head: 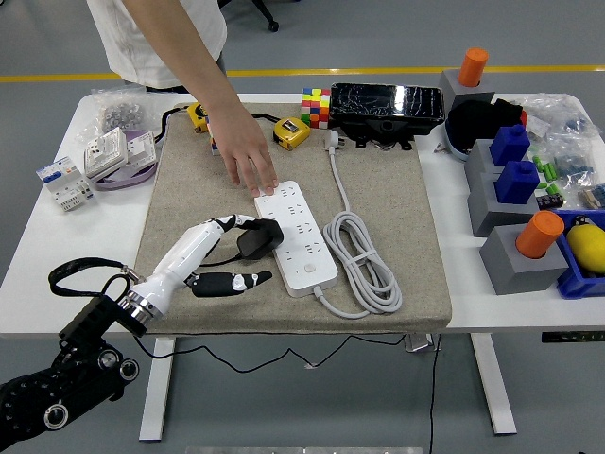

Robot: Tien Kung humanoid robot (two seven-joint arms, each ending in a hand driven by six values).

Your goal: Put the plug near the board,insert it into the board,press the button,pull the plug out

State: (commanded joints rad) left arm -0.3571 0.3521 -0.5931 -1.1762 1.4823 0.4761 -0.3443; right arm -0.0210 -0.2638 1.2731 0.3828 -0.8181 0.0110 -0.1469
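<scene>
A white power strip (297, 227) lies on the grey mat (397, 199), with its button (309, 268) near the front end. A black plug (258, 239) lies against the strip's left side, with its black cable trailing left. My left hand (248, 253) is just left of the plug, fingers spread. The upper fingers (232, 223) touch the plug and the thumb (234, 281) lies apart below it. A person's hand (249, 156) rests its fingertips on the strip's far end.
The strip's own white cable (364, 260) lies coiled to its right, ending in a white plug (333, 140). Tape measures (290, 131), a colour cube (316, 106) and a black device (386, 102) sit at the back. Grey blocks with blue and orange pieces (515, 180) stand at the right.
</scene>
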